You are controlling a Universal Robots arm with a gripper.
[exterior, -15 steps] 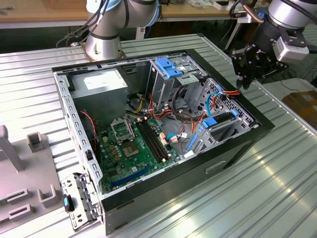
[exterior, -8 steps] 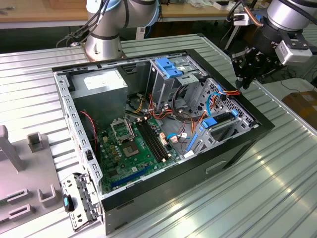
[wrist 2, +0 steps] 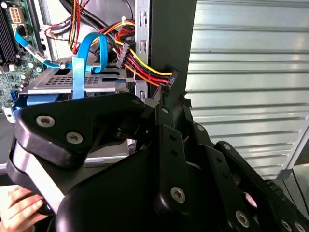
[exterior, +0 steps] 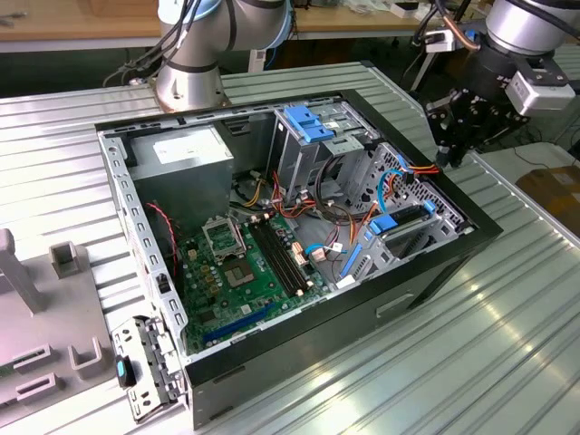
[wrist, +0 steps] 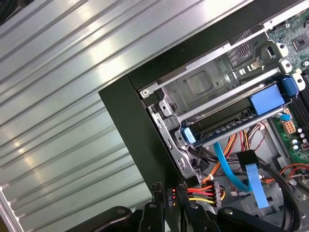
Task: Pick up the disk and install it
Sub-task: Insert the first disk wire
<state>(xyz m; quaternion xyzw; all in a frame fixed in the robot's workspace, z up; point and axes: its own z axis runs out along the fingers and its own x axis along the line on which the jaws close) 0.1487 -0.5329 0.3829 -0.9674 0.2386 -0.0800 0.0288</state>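
The disk (wrist: 227, 126) lies in the drive bay at the open case's corner, its dark edge showing between blue rails; its blue rail (exterior: 401, 221) also shows in the exterior view. In the second wrist view its grey metal top (wrist 2: 67, 79) sits over a blue rail. My gripper (exterior: 453, 149) hangs over the case's rim on the exterior view's right, just beside that bay. Its fingers (wrist: 156, 193) are part open close to a black power connector (wrist: 170, 195) with red, yellow and black wires (wrist 2: 145, 67) running back into the case. The connector (wrist 2: 167, 79) sits at the gripper's tip (wrist 2: 169, 94).
The case (exterior: 272, 362) holds a green motherboard (exterior: 245, 263), a grey power-supply box (exterior: 186, 154) and a bare blue bracket (exterior: 308, 122). A second arm's base (exterior: 190, 63) stands behind the case. Grey fixtures (exterior: 54, 299) lie at the exterior view's left. A person's hand (wrist 2: 21, 210) is near the gripper body.
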